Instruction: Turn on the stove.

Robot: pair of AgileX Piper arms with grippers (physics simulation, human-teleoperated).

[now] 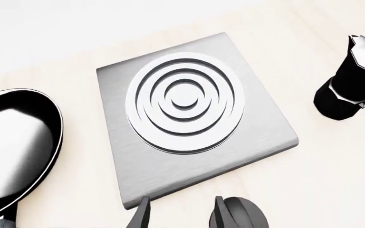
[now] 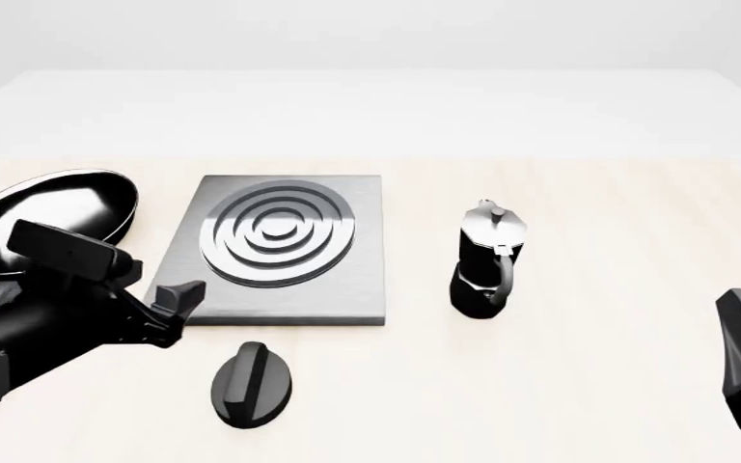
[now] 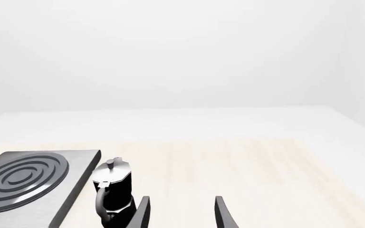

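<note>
Stove (image 2: 281, 253) lies mid-worktop, knob (image 2: 251, 384) at its 6 o'clock; left pincer (image 2: 175, 311), spread and empty, should settle squarely over the knob ridge before closing and twisting; right pincer (image 3: 179, 213) spread, idle

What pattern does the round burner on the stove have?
Concentric rings on the flat brushed-grey metal stove, clearest in the left wrist view.

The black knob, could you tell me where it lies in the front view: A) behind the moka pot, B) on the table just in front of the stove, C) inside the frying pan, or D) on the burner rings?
B: the knob lies on the table, near the stove front edge.
</note>
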